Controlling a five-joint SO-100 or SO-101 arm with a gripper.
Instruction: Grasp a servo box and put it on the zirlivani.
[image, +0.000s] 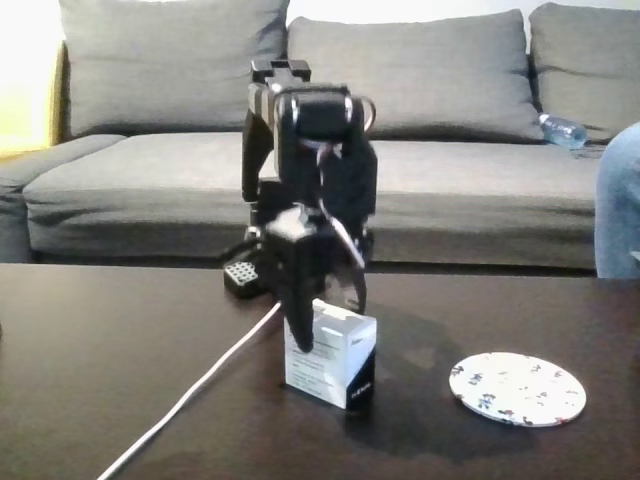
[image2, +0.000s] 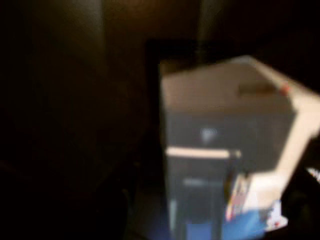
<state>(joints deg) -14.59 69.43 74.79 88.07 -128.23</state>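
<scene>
Box (image: 330, 355) sits on the dark table (image: 120, 360), left of the disc (image: 517, 388) in the fixed view and well apart from it. Gripper (image: 325, 305) is down over it, fingers straddling the top, one black finger across the white front, lined up for a grasp. Clamped or not, I can't tell. Wrist view: box (image2: 225, 110) close and blurred, filling the right half.
</scene>
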